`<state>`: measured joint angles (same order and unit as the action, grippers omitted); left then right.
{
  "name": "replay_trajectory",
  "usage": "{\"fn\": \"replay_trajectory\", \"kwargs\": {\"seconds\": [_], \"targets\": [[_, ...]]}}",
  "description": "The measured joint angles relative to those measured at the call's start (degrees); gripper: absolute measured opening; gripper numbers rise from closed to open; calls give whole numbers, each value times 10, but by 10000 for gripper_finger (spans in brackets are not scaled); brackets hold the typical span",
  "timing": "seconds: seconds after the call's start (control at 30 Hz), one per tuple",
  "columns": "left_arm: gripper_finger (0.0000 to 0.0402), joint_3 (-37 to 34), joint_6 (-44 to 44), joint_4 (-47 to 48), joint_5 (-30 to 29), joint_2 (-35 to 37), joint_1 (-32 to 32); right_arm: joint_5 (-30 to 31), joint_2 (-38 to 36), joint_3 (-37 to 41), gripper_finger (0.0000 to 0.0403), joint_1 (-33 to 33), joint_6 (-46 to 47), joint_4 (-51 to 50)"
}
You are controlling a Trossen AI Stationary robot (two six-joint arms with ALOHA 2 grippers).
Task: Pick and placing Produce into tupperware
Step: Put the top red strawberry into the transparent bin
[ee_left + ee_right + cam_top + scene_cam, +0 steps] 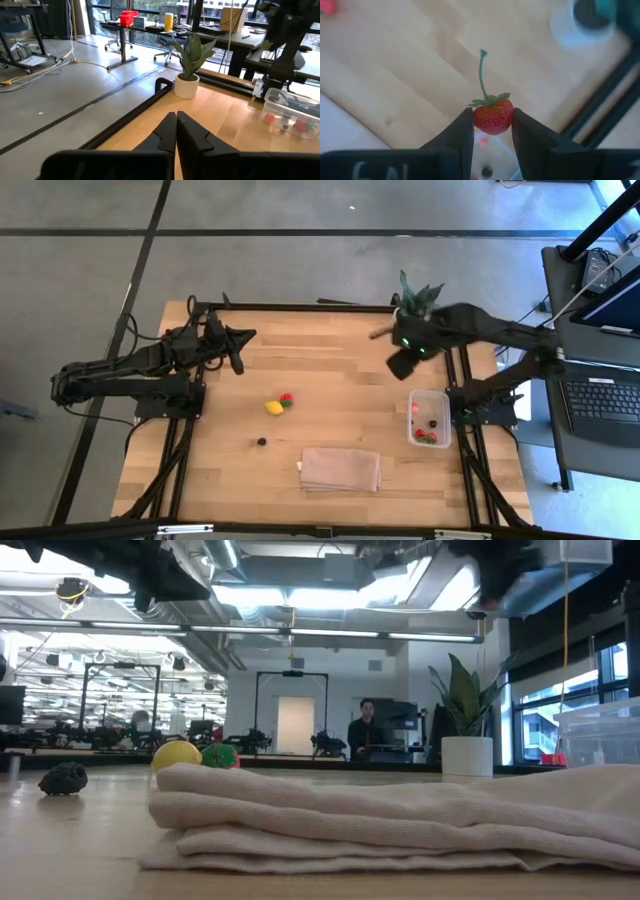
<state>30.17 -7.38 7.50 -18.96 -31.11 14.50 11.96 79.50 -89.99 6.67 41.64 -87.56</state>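
Observation:
A small red strawberry (pixel 493 116) with a green stalk sits between the fingers of my right gripper (pixel 492 127), which hangs high over the table's far right (pixel 404 362), beyond the clear tupperware (pixel 429 418). The tupperware stands at the right edge with red and dark pieces inside. A yellow piece (pixel 273 408) and a red-and-green piece (pixel 287 400) lie mid-table, and a dark berry (pixel 261 442) lies nearer the front. My left gripper (pixel 176 131) is shut and holds nothing above the far left (pixel 240 345). My right gripper pinches the strawberry's two red sides (pixel 476 118) between its two fingers. The fingers come from above, pointing steeply down. The berry is lifted clear of the table, its green leaves and stalk (pixel 482 70) sticking out past the fingertips.
A folded tan cloth (pixel 341 469) lies near the front edge, right of centre. A spiky green plant in a white pot (pixel 418 295) stands at the far right corner, close to my right arm. A laptop stand (pixel 600 395) is off the table's right side.

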Motion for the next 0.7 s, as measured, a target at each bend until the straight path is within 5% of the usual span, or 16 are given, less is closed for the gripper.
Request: {"fn": "replay_trajectory", "kwargs": {"seconds": [0.3, 0.7], "targets": [[27, 0, 19, -45, -44, 0, 0, -38, -133, 228, 114, -103, 285, 22], [46, 0, 18, -57, -71, 0, 0, -162, -156, 428, 114, -187, 360, 180]]}}
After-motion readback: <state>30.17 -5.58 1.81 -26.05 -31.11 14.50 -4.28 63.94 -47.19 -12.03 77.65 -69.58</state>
